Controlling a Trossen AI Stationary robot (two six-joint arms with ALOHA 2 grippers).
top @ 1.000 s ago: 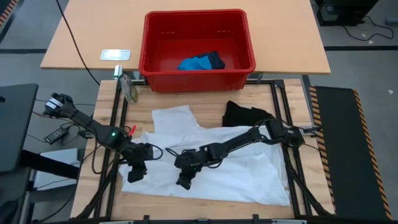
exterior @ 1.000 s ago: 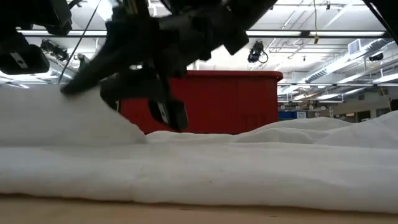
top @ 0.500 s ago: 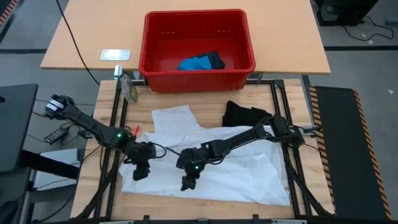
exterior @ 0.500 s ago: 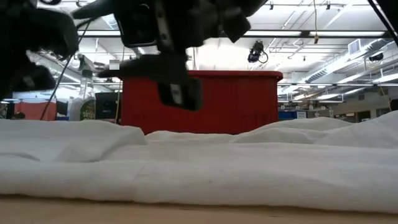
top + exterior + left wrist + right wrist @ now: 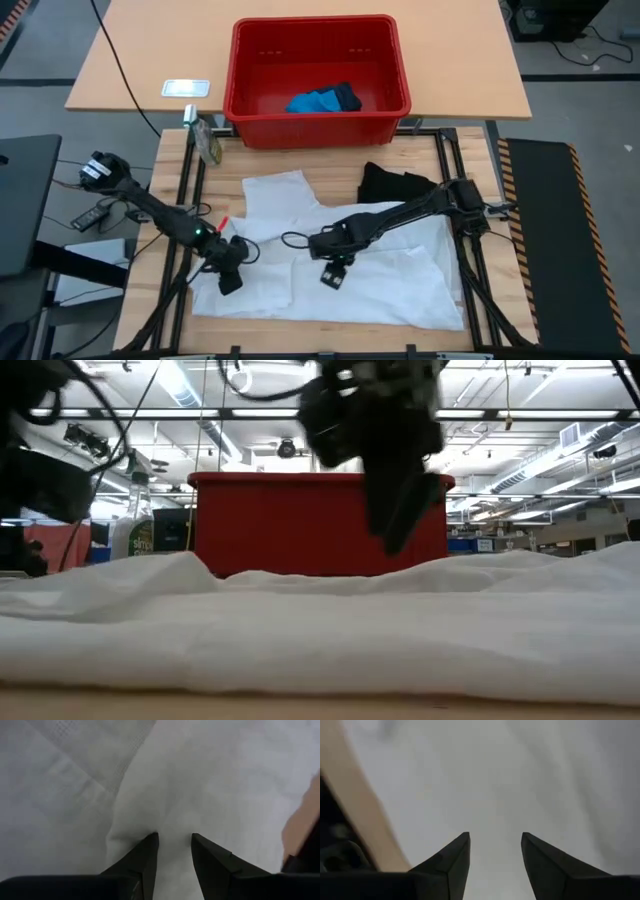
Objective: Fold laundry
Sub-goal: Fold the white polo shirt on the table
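Right end effector (image 5: 332, 277) shifted rightward, parted, over white garment (image 5: 400, 280)

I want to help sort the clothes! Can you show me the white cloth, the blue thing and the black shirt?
white garment (image 5: 390, 285): high view, its flat middle.
small blue piece (image 5: 313, 101): high view, its middle, inside the red basket (image 5: 315, 128).
black shirt (image 5: 385, 184): high view, its crumpled middle.

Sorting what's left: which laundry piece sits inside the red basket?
The small blue piece; the white garment and black shirt lie on the table.
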